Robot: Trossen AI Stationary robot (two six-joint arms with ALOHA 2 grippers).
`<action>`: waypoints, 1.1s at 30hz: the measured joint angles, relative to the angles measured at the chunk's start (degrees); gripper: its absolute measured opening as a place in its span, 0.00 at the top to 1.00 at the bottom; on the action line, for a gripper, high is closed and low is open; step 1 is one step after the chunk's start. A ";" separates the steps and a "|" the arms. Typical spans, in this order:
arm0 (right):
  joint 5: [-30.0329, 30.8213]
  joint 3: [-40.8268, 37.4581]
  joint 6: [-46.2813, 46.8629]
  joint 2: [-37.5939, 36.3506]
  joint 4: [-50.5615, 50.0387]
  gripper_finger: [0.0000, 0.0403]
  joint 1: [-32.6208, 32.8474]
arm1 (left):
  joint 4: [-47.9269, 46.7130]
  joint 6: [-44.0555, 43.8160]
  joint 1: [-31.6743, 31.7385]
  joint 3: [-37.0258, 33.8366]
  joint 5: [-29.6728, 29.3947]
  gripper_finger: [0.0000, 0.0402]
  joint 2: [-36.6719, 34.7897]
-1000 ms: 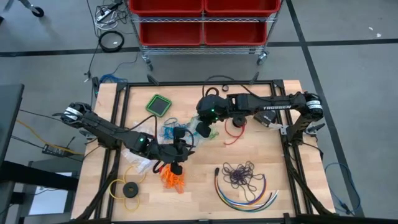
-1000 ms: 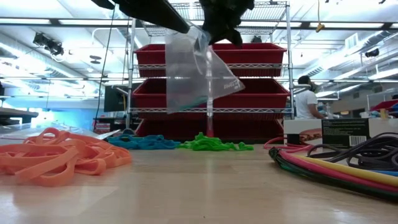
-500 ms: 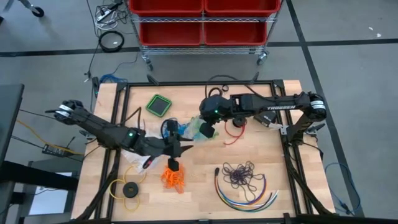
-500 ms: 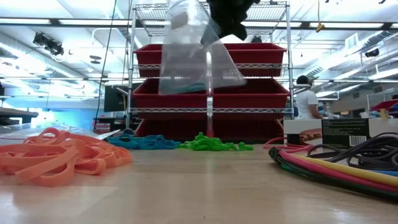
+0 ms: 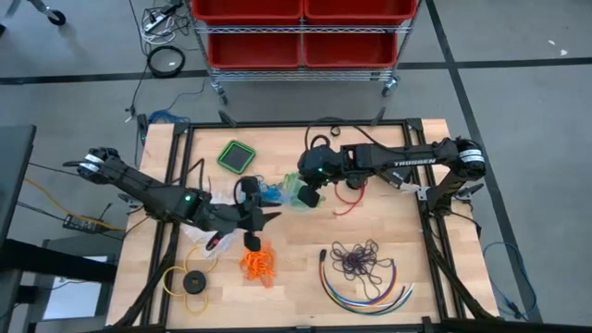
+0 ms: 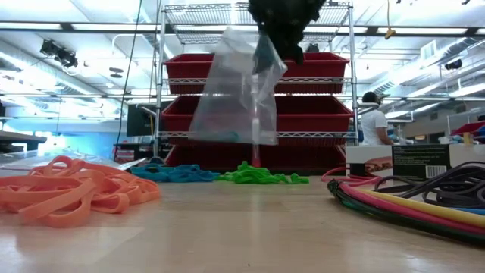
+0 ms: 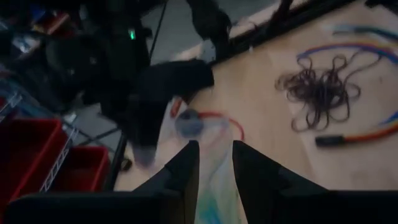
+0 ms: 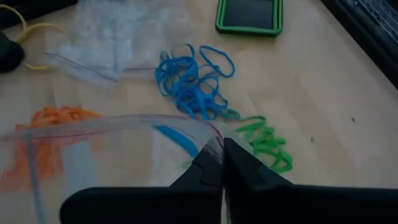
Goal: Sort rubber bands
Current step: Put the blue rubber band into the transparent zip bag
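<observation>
A clear zip bag (image 6: 231, 98) hangs above the table's middle with a blue rubber band (image 8: 177, 140) inside. My right gripper (image 8: 219, 152) is shut on the bag. My left gripper (image 7: 216, 149) stands just left of the bag, high up, its fingers a little apart, and the bag's film shows through the gap. On the table lie bunches of rubber bands: blue (image 8: 189, 87) and green (image 8: 264, 142) below the bag, orange (image 5: 258, 265) nearer the front, dark purple (image 5: 356, 258) at the right front. My right gripper pinches the bag's top edge at one corner of the mouth (image 8: 211, 138) between its two fingers, slanting down from the table's right. The bag hangs below the fingers, clear of the table, its mouth edge reaching away toward the left. My left gripper: whether it touches the bag, I cannot tell.
Long coloured cables (image 5: 370, 287) curve along the front right. A yellow ring with a black disc (image 5: 190, 282) lies front left, another clear bag (image 8: 118, 31) beside it. A green-rimmed dark square (image 5: 237, 155) sits far left, a red cord (image 5: 347, 199) under the right arm.
My left gripper has risen and drawn back toward the table's left edge, leaving the low view. The bag's left top corner went up with it, then came down. The bag has swung and now hangs under my right gripper, which has sunk slightly.
</observation>
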 joint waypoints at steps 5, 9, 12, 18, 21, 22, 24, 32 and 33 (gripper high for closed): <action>0.51 -2.07 1.01 -1.12 1.23 1.00 -0.04 | -3.75 -5.30 1.77 -5.92 -0.65 0.74 -1.59; 1.55 -2.73 1.14 -1.49 1.22 1.00 -0.02 | -1.83 -7.80 4.11 -13.85 -0.69 0.74 -3.31; 1.69 -2.73 1.20 -1.62 1.56 1.00 0.04 | 2.52 -8.50 6.47 -19.94 0.76 0.74 -4.19; 1.54 -2.73 1.29 -1.62 2.66 1.00 0.07 | 11.44 -9.34 12.92 -28.77 9.14 0.74 -4.59; 1.44 -2.73 1.29 -1.62 3.19 1.00 0.07 | 13.64 -11.30 16.12 -31.12 12.31 0.74 -4.59; 1.43 -2.73 1.29 -1.60 3.17 1.00 0.07 | 13.92 -11.98 17.13 -31.66 14.28 0.74 -4.59; 1.29 -2.73 1.29 -1.60 3.17 1.00 0.08 | 14.94 -12.94 19.12 -32.46 19.20 0.74 -4.59; 0.85 -2.73 1.62 -1.60 3.48 1.00 0.11 | 17.59 -13.58 25.05 -34.90 27.15 0.74 -1.66; 0.84 -2.73 1.62 -1.60 3.80 1.00 0.11 | 17.53 -13.59 25.45 -34.94 27.19 0.74 -1.03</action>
